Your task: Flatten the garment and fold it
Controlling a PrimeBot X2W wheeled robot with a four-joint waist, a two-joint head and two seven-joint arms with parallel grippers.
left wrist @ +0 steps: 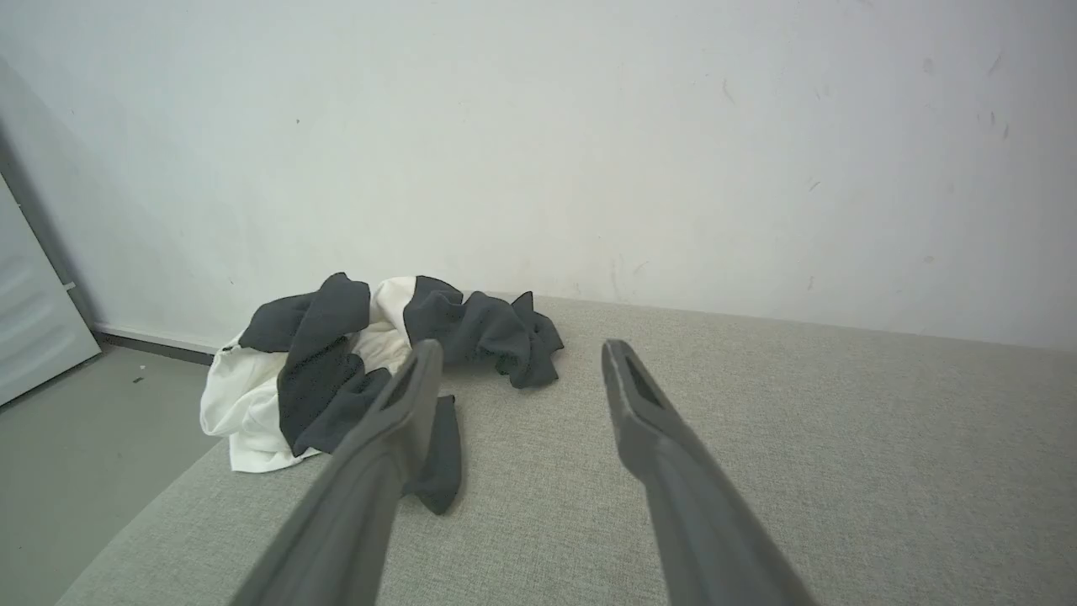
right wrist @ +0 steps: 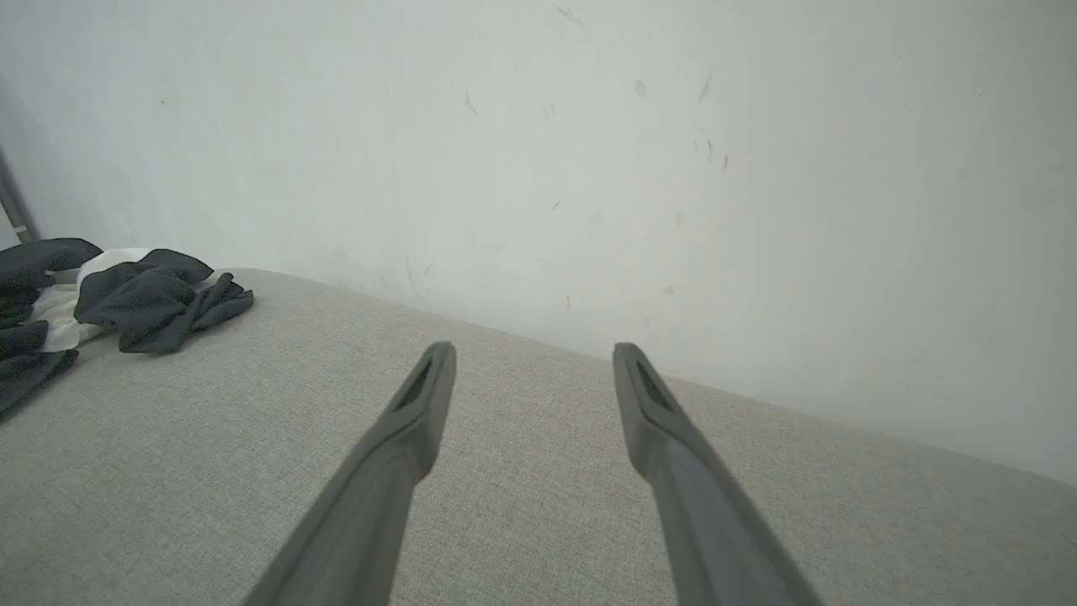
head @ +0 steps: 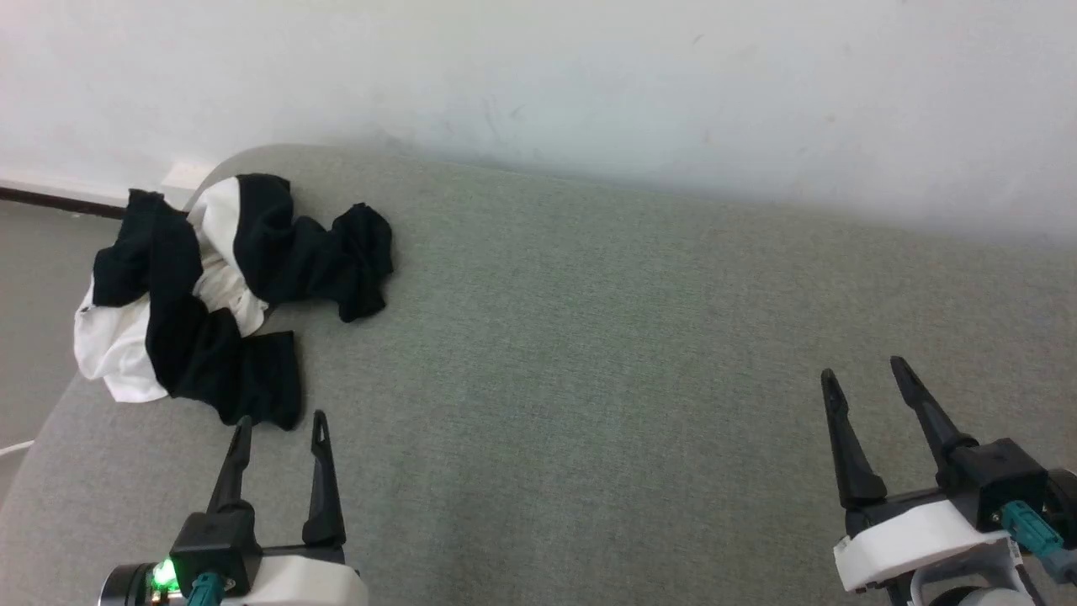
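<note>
At the far left corner of the grey padded top (head: 589, 337), close to the wall (head: 589, 76), the shirt (head: 210, 295) lies in a crumpled heap. Its black sleeves are twisted across the white body, and one sleeve end points toward us. The white part sits right at the left edge and seems to spill a little over it, above the floor (head: 34, 295). We cannot make out any print on the chest among the folds.

Our left gripper (head: 282, 418) hovers just short of the nearest sleeve end, with its fingers spread and nothing between them. The left wrist view shows the same: the left gripper (left wrist: 522, 347) is parted and aimed at the shirt (left wrist: 336, 370), apart from the cloth. Our right gripper (head: 864, 369) hangs well away over bare fabric on the right side, also spread and empty. From the right wrist, the right gripper (right wrist: 533, 347) points at the wall, and the shirt (right wrist: 143, 303) lies far off to one side.

We judge that nothing of the task is done yet. The shirt is neither spread out nor folded. All of it remains: taking hold of the cloth, drawing it toward the open middle of the top, untangling the sleeves, smoothing the body flat, and only then making the folds.
</note>
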